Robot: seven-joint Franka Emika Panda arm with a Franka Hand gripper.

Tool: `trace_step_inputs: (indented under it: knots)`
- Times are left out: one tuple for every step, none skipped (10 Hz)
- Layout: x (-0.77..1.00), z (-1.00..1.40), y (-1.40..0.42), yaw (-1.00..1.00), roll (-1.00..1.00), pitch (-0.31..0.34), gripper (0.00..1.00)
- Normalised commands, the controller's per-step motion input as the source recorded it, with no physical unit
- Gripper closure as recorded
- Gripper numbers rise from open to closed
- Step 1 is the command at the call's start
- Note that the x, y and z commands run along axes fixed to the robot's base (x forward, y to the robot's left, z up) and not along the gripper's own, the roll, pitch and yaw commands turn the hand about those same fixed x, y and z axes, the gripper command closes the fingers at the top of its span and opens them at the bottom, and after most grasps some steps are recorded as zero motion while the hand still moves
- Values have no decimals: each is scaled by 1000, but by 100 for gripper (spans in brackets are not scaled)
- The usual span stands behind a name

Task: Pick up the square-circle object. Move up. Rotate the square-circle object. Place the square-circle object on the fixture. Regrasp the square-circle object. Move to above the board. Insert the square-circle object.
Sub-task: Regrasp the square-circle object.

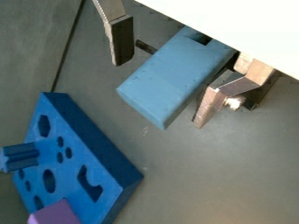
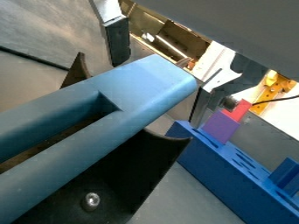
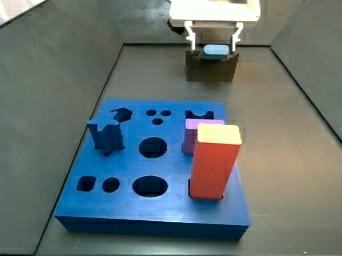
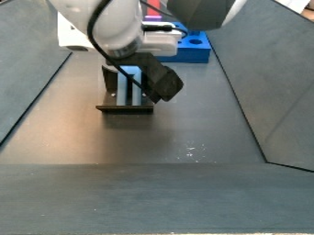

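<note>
The square-circle object (image 1: 176, 74) is lying in the notch of the fixture (image 3: 211, 66), at the far end of the floor from the board (image 3: 150, 172), so I judge the placing step is finishing and the regrasp is coming. The tool (image 1: 173, 70) is standing around the object with its fingers (image 1: 119, 39) spread, and both pads seem a little apart from its sides. The next move is calling for a new, well-centred hold before closing.

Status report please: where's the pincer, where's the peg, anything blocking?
Pincer at fixture, fingers astride the square-circle object; grip unclear. Peg lying on fixture. Nothing in the way.
</note>
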Motion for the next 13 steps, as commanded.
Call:
trace_step_inputs:
  knots:
    - [0, 1000, 3, -16, -51, 3, 0]
    - [-12, 1000, 5, -6, -17, 9, 0]
    - [-18, 1000, 3, -1, 10, 15, 0]
    - [-28, 1000, 4, 0, 28, 24, 0]
    - [-30, 874, 7, 0, 42, 39, 0]
    - [-33, 691, 9, -2, 47, 52, 0]
    - [-30, 509, 10, -8, 52, 62, 0]
    - [-26, 387, 7, -10, 56, 66, 0]
    - [-1000, 0, 0, -62, 2, -40, 0]
    - [-1000, -46, -2, -66, -17, -52, 0]
    - [-1000, -25, 0, -68, -6, -103, 0]
    - [-1000, -5, -5, -50, 18, -117, 0]
    - [-1000, -4, -5, -17, 51, -126, 0]
